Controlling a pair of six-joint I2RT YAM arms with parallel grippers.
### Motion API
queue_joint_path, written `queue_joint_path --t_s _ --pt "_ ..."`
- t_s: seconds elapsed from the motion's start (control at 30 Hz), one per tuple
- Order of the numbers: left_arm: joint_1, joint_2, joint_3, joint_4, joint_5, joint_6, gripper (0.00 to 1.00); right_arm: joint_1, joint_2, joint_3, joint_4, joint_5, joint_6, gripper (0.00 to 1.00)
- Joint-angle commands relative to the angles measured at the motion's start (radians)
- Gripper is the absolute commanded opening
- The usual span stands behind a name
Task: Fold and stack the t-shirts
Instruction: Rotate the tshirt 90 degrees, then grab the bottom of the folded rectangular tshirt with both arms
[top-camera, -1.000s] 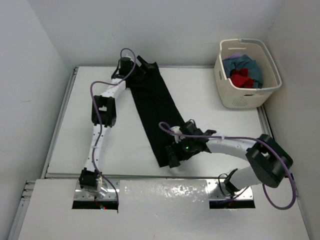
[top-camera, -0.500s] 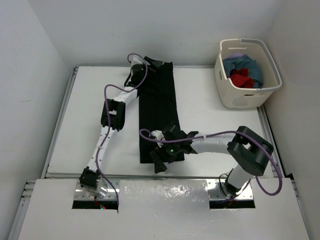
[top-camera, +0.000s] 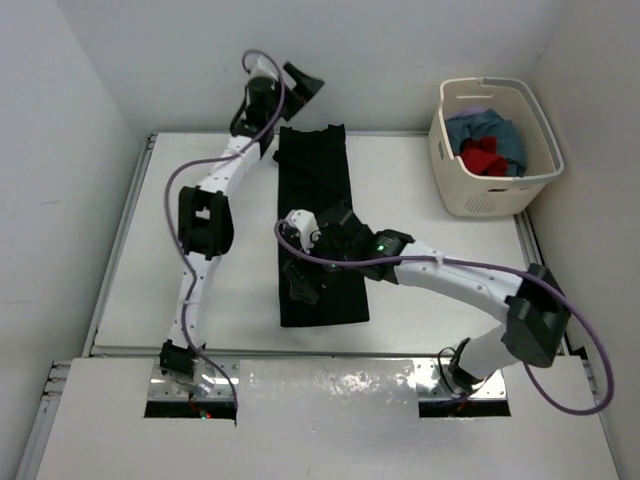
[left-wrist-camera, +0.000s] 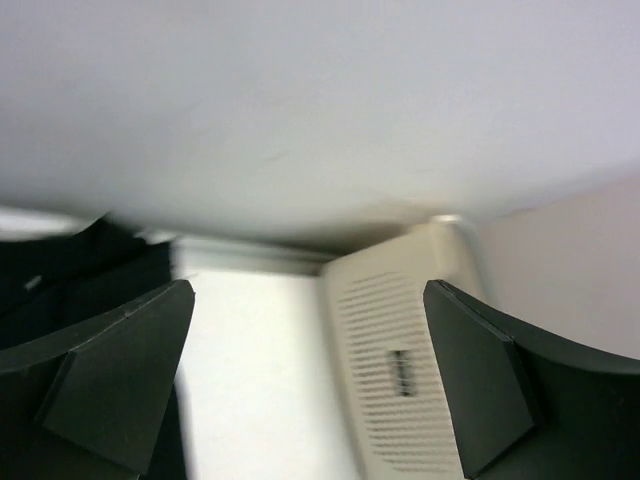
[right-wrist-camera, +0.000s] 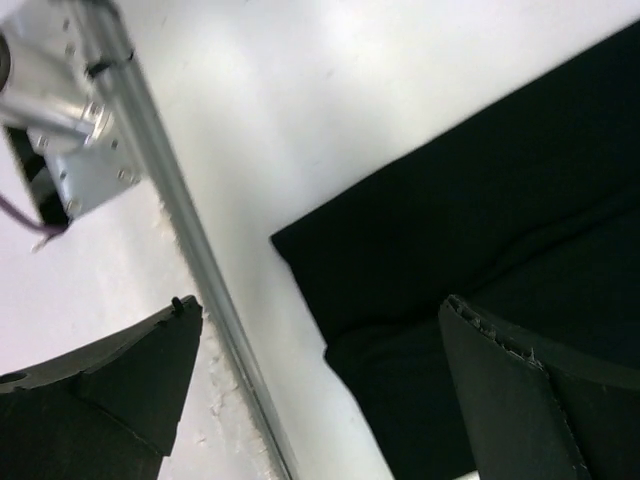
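Down the table's middle the black t-shirt (top-camera: 318, 200) lies in a long strip. The left gripper (top-camera: 303, 85) and right gripper (top-camera: 302, 282), both spread apart, should probably pinch matching corners so the halves align.

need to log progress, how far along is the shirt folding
Early. Done: the black t-shirt lies on the table folded into a long strip. In hand: nothing; left fingers open near the back wall, right fingers open over the strip's near end. Left: finishing that fold, then the teal t-shirt and red t-shirt in the basket, and stacking.
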Motion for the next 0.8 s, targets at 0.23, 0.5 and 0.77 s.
queue_joint_path --t_s 0.23,0.5,0.77 --pt "-0.03 -0.86 -0.653 -0.306 -0.018 0.241 1.0 -0.253 -0.303 -0.236 -0.053 0.175 0.19 0.99" --pt "-0.124 -1.35 -1.431 -0.493 -0.117 0.117 1.0 -0.306 -0.348 -0.416 -0.098 0.168 0.254 0.99" --pt "-0.326 -1.496 -1.854 -0.488 -0.031 -0.082 1.0 -0.308 -0.281 -0.557 0.043 -0.019 0.365 0.99"
